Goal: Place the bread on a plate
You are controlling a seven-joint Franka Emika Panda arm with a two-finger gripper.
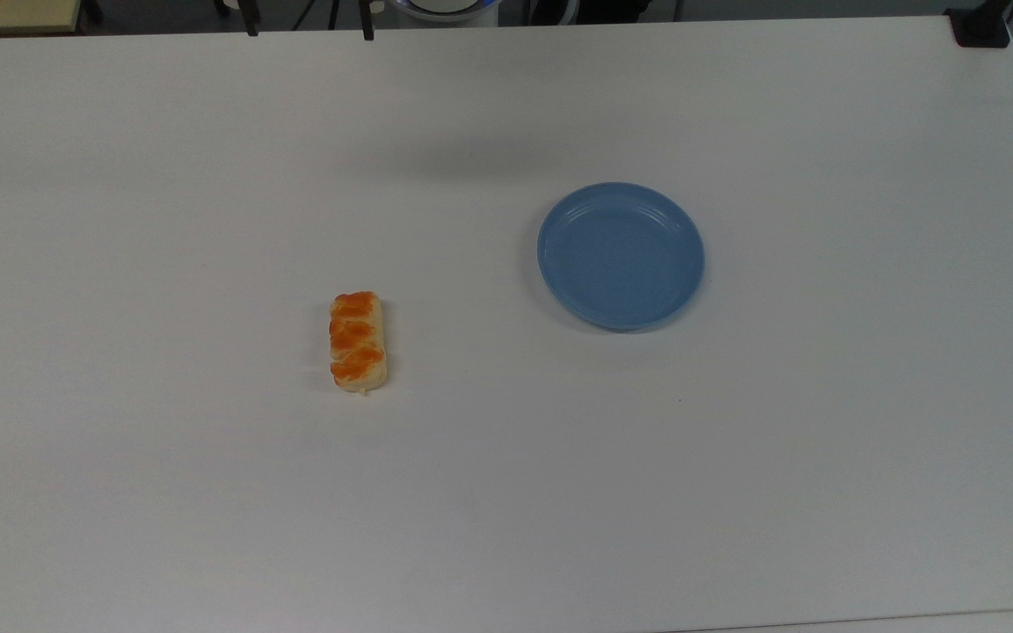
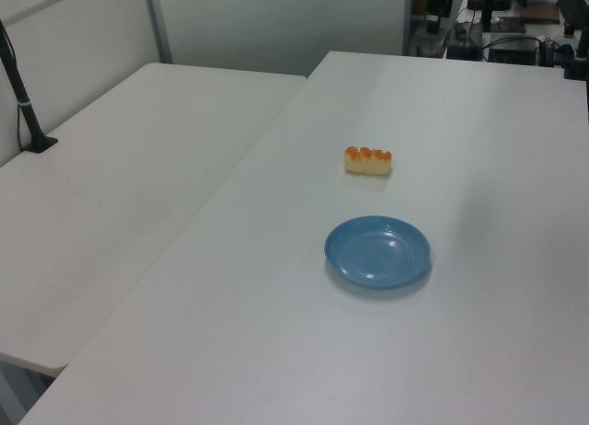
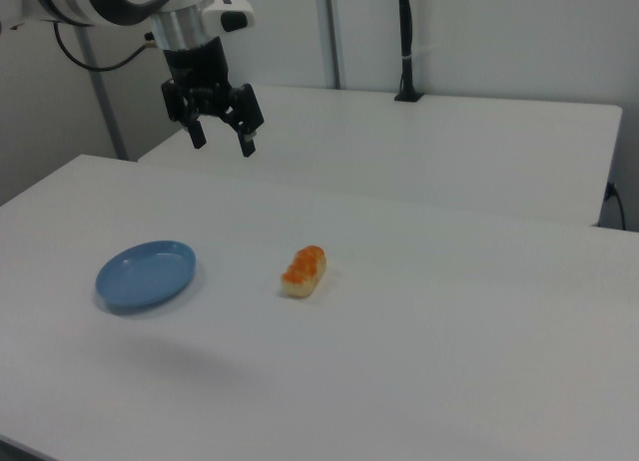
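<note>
While the bread (image 1: 358, 342) is lying on the white table (image 1: 506, 492), well apart from the empty blue plate (image 1: 621, 256), nothing of the job is looking done: pickup and transfer are remaining. The right view is adding the claw (image 3: 222, 139), hanging high with fingers spread, grasping nothing.

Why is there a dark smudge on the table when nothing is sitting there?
In the top view, that soft grey patch on the table is a shadow, likely cast by the robot above. In the right view the hand hangs in the air, and a faint shadow lies below the plate.
</note>
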